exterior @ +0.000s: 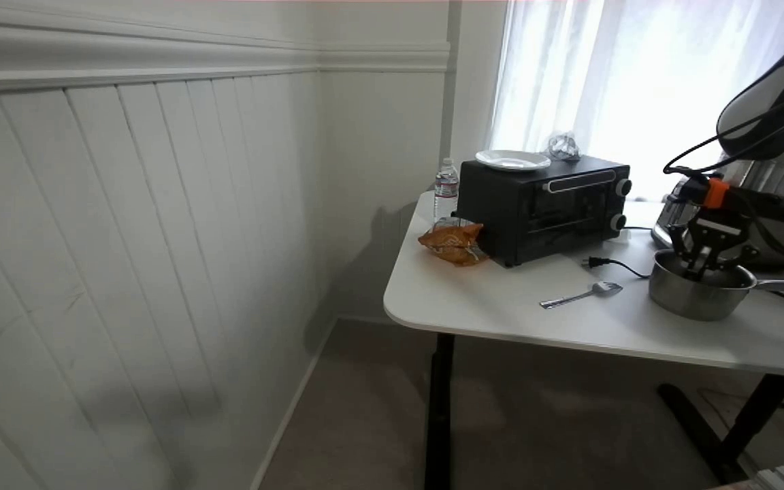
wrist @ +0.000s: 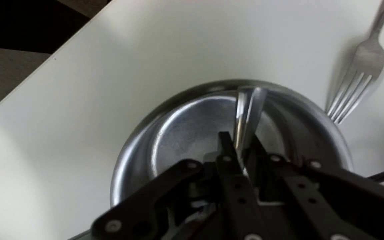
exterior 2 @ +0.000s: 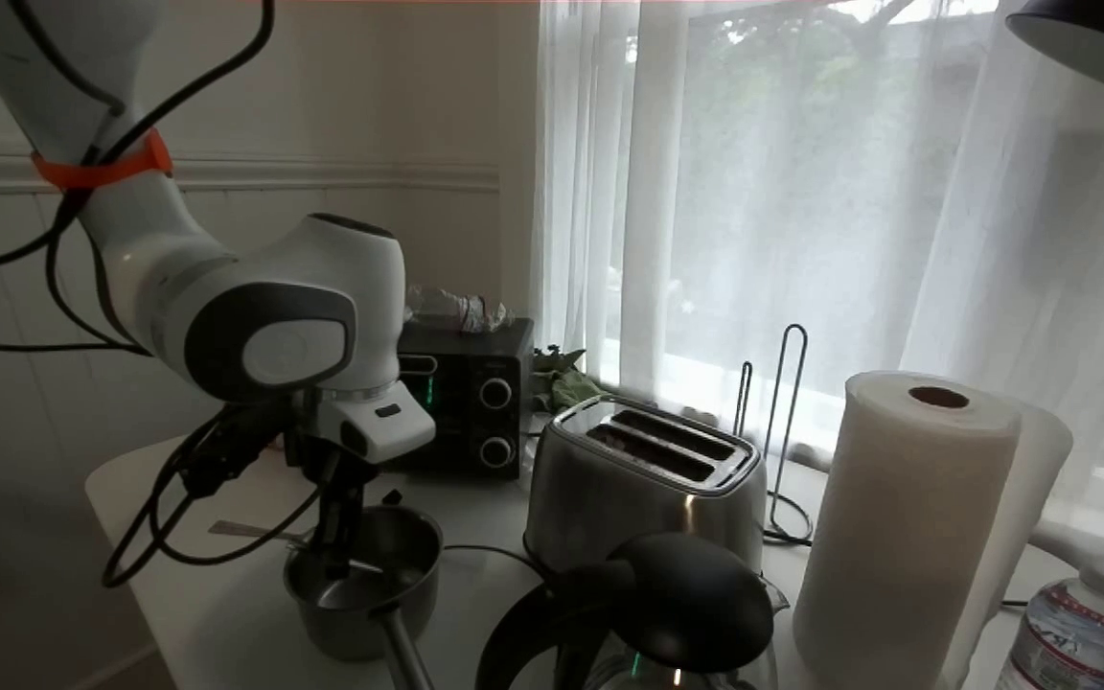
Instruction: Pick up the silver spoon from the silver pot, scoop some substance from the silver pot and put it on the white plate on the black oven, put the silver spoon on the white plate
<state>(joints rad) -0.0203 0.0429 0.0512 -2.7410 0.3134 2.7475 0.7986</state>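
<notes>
The silver pot (exterior: 695,303) stands on the white table; it also shows in an exterior view (exterior 2: 360,623) and the wrist view (wrist: 192,125). My gripper (wrist: 240,141) points down inside it, fingers closed on the handle of the silver spoon (wrist: 249,115). The handle's end sticks out past the fingertips; the spoon's bowl is hidden. In the exterior views the gripper (exterior: 697,269) is at the pot's mouth (exterior 2: 336,561). I cannot make out any substance in the pot. The white plate (exterior: 511,160) lies on the black oven (exterior: 491,211) (exterior 2: 466,402), which is partly behind the arm.
A fork (exterior: 593,292) lies beside the pot, near a plug (exterior: 596,262). An orange bag (exterior: 456,243) and a bottle (exterior: 446,187) stand by the oven. Clear plastic (exterior: 563,146) sits behind the plate. A toaster (exterior 2: 643,508), carafe (exterior 2: 696,604) and paper towels (exterior 2: 907,537) are near the pot.
</notes>
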